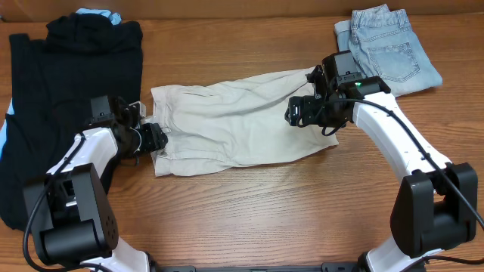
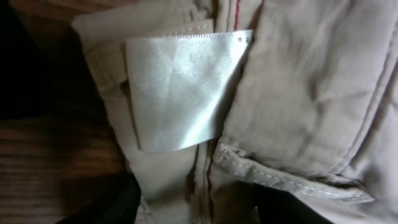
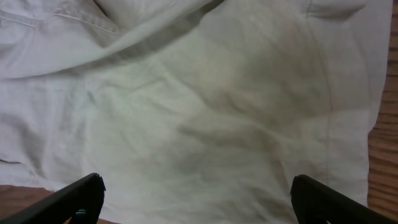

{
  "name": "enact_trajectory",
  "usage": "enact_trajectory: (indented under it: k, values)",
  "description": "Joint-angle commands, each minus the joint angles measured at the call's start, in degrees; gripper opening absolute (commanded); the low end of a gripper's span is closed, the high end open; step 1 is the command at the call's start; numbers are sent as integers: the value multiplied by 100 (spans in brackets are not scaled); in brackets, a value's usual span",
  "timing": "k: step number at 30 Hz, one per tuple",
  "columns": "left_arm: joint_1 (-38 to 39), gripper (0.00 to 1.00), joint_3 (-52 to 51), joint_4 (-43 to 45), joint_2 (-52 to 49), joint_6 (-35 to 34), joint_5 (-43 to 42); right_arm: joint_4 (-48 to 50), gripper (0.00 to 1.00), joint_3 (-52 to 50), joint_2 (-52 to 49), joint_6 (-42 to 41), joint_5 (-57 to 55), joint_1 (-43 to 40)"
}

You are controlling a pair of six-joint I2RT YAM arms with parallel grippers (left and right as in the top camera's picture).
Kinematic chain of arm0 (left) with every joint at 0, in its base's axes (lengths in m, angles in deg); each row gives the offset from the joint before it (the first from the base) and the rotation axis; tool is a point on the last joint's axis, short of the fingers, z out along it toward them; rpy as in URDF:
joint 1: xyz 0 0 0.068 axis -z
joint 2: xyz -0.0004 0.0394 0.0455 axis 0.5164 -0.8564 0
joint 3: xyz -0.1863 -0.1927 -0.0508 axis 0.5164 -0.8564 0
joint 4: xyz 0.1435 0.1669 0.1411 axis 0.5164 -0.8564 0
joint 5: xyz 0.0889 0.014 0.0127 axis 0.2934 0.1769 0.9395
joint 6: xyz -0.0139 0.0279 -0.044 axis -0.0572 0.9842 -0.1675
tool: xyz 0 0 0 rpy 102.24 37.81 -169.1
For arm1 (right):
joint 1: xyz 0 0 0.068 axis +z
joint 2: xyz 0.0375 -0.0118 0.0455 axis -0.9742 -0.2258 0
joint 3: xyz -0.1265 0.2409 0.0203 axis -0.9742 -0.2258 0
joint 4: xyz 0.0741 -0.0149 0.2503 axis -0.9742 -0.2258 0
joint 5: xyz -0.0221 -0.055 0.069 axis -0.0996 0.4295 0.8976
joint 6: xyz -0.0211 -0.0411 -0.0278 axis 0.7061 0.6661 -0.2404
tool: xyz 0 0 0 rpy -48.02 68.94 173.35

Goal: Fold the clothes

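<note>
Black garment [image 1: 68,98] is lying at frame left. Left claw [image 1: 154,140] is sitting at the waistband end of the cream shorts [image 1: 234,125]; can't tell if it's gripping. Shorts are lying mid-frame on the worktop [image 1: 249,196], long axis left-right, waistband left, hems right. They're looking halved leg-on-leg, crosswise fold pending. Right claw [image 1: 297,113] is hovering released over the hem end.

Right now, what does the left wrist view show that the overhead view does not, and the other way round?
Only the left wrist view shows a thin red stitch line beside a shiny white satin label. Only the overhead view shows the big black garment and the small light-blue denim shorts. Both show the cream-beige cotton shorts lying on the brown wooden table.
</note>
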Motion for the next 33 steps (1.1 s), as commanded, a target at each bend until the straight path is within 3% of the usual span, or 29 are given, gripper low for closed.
enact_trajectory:
  k: [1, 3, 9, 10, 17, 24, 25, 26, 28, 29, 33]
  values:
    - [-24, 55, 7, 57, -472, -44, 337, 35, 99, 4, 2, 22, -28, 33]
    - [-26, 47, 7, 55, -586, -203, 345, 39, 99, 4, 2, 20, -28, 33]
    - [-26, 7, 9, 15, -634, -468, 334, 98, 95, 4, 2, 20, -31, 33]
    - [-26, 4, 9, 13, -634, -468, 337, 111, 95, 4, 2, 20, -31, 33]
    - [-31, 4, 431, -673, -603, -424, 334, 358, 93, 4, 2, 20, -33, 33]
    - [-37, 4, 1993, -2494, -518, -219, 339, 820, 86, 2, -109, 17, -271, 33]
    - [-37, 4, 2330, -2839, -507, -197, 339, 896, 80, 2, -151, 17, -267, 33]
    - [-35, 4, 2618, -3119, -498, -144, 337, 962, 65, 2, -197, 13, -264, 33]
    - [-22, 4, 3248, -3679, -487, -44, 332, 1102, 21, 2, -313, -2, -214, 33]
    - [-20, 4, 3536, -3915, -487, -28, 323, 1165, 8, 2, -363, -7, -144, 33]
    - [7, 4, 4588, -4690, -487, -26, 323, 1377, 4, 2, -719, -144, 216, 33]
